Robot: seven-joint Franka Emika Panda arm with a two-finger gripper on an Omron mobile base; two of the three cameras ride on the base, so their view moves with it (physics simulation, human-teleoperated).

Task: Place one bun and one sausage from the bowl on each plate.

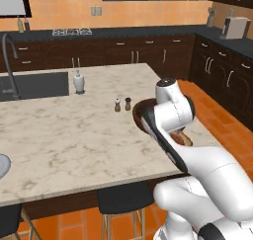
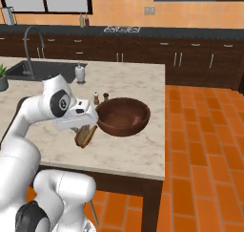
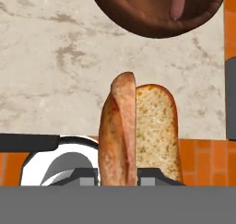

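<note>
My gripper (image 3: 119, 174) is shut on a split tan bun (image 3: 138, 131), which stands on end between the fingertips above the marble counter (image 3: 55, 57). In the right base view the bun (image 2: 86, 136) hangs under the gripper (image 2: 85, 130), just left of the dark brown wooden bowl (image 2: 124, 115). The bowl (image 3: 152, 11) lies past the bun, with a pink sausage (image 3: 177, 4) inside it. In the left base view the arm covers most of the bowl (image 1: 143, 108), and the bun (image 1: 184, 138) peeks out beside the forearm. A plate is partly in view at the far left edge.
Small salt and pepper shakers (image 1: 122, 104) stand just behind the bowl. A white soap bottle (image 1: 78, 82) stands by the sink (image 1: 34, 85). Dark stools (image 1: 123, 199) sit under the counter's front edge. A pale grey round edge (image 1: 2, 166) shows at the far left.
</note>
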